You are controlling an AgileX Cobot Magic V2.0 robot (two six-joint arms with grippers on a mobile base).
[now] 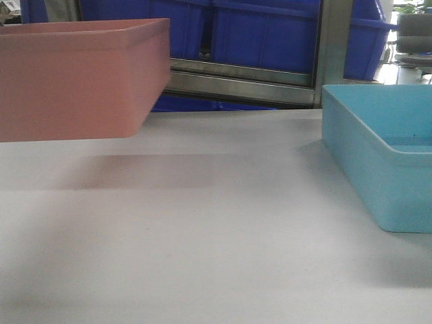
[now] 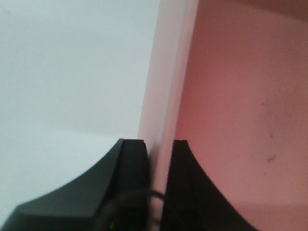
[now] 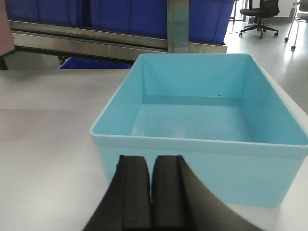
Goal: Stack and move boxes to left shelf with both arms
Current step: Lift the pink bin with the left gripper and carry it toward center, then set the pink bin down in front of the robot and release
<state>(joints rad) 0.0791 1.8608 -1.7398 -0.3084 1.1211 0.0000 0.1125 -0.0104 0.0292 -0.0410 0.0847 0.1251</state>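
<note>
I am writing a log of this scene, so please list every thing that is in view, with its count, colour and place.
pink box: one, salmon pink, at left, seemingly raised off the table
blue box: one, light blue, on the table at right, empty
table: one, grey-white, under both boxes
bins: several, dark blue, on the rack behind the table
rack: one, steel, behind the table
chairs: at least two, one black and one grey, far background at right
left gripper: one, black, shut on the pink box's wall
right gripper: one, black, shut, empty, just before the blue box
</note>
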